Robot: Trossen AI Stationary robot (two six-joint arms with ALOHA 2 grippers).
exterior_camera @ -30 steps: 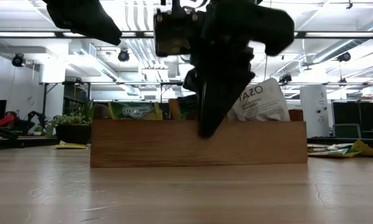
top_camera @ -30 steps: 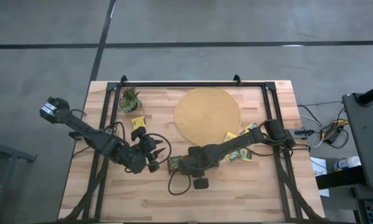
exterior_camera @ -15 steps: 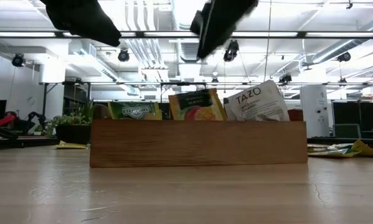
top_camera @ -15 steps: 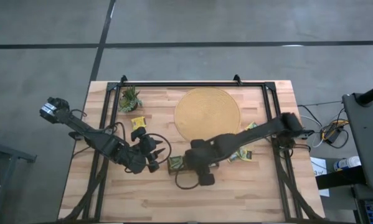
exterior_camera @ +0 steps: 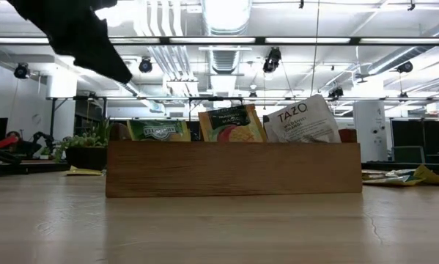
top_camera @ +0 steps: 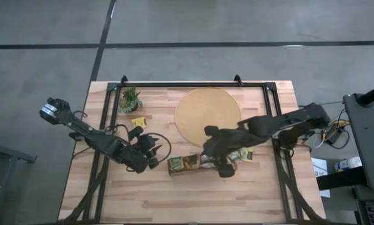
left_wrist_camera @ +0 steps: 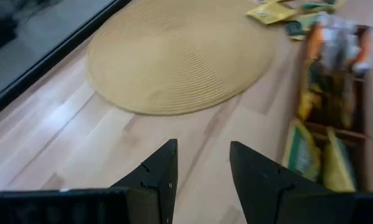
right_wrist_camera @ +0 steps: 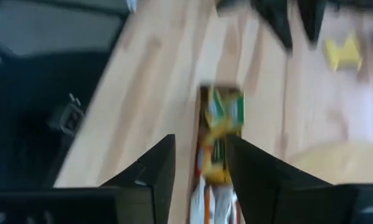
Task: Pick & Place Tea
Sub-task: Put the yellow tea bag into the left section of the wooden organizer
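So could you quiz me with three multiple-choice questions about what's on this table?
1. Where is the small green plant?
A. far left corner
B. on the round mat
C. inside the tray

2. How many tea sachets stand up above the wooden tray in the low view?
A. one
B. three
C. six

3. What is the right tool holding?
A. a sachet
B. the plant
C. nothing

Answers: 1 A, the high view shows it beside the round mat. 2 B, green, orange, white. 3 C, its fingers stand apart and bare.
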